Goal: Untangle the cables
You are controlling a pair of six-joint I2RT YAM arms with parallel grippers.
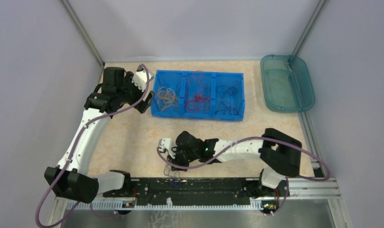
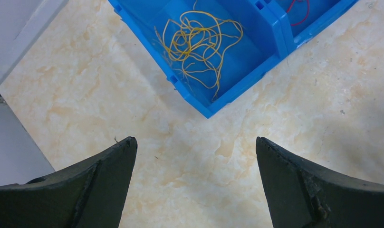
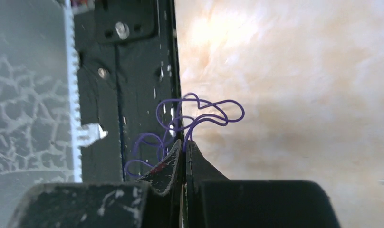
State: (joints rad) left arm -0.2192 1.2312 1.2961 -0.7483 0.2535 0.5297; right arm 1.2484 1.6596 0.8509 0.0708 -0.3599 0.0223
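Note:
A blue three-compartment tray [image 1: 198,115] holds sorted cables: orange-yellow [image 1: 166,96] on the left, red [image 1: 198,95] in the middle, dark purple [image 1: 227,98] on the right. My left gripper [image 1: 145,102] hovers open and empty just left of the tray. Its wrist view shows both fingers spread [image 2: 195,142] over bare table below the yellow cables [image 2: 199,40]. My right gripper [image 1: 173,160] is near the front rail, shut [image 3: 184,142] on a thin purple cable [image 3: 199,111]. The cable loops out beyond the fingertips. A few thin cable loops [image 1: 173,173] hang under it.
A teal translucent bin [image 1: 287,83] stands at the back right. The black mounting rail [image 1: 204,185] runs along the near edge, right beside my right gripper and also in its wrist view [image 3: 133,85]. Grey walls enclose the left, back and right sides.

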